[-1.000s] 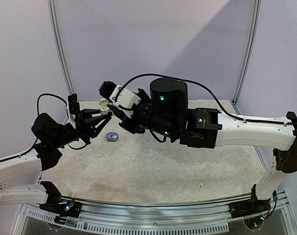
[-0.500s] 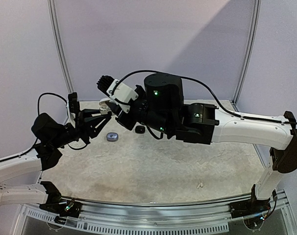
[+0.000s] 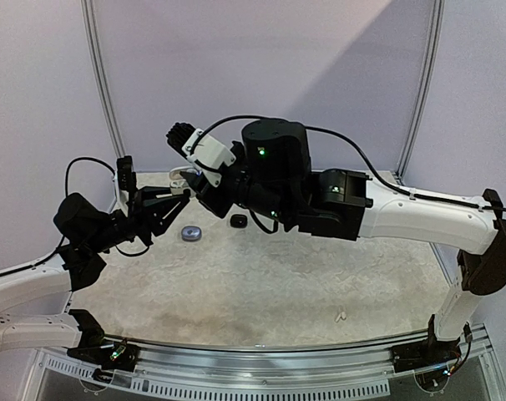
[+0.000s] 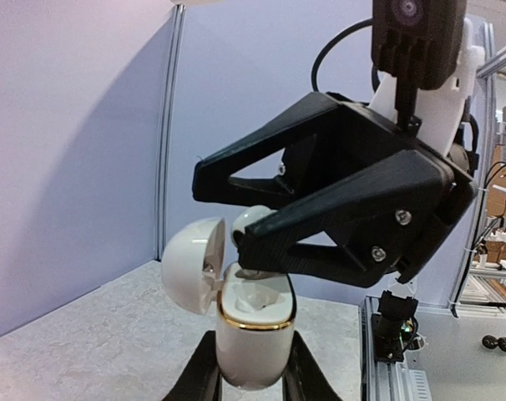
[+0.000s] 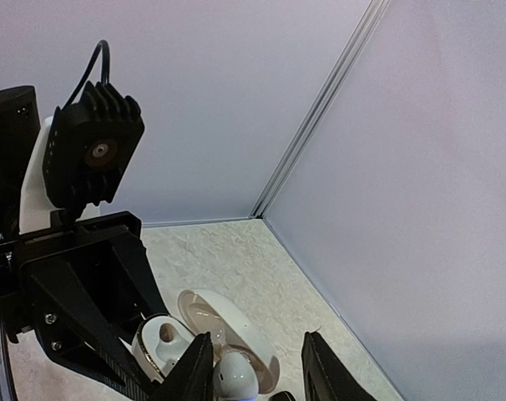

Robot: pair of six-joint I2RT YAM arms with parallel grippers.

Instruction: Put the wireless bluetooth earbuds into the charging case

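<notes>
The left gripper [image 4: 251,378] is closed tight on the white charging case [image 4: 251,338] and holds it up in the air, standing straight. The case's mouth, with its gold rim, faces up. Its lid [image 4: 193,263] is flipped open and hangs off to one side.

The right gripper [image 5: 255,376] comes in from the side. Its two fingers stand a little apart. A white earbud [image 5: 235,378] sits between them, close against one finger, with a gap to the other. It does not look squeezed, so I think it is loose or nearly let go.

The earbud is just above the case's open mouth, almost touching it. So the way to go is straight down into the case. I cannot tell which way the earbud's long side points. The right arm is the one at the earbud.

A small black thing [image 3: 238,220] and a small round grey thing [image 3: 190,234] lie on the table [image 3: 261,284] below.

I can see no words or labels to read.
</notes>
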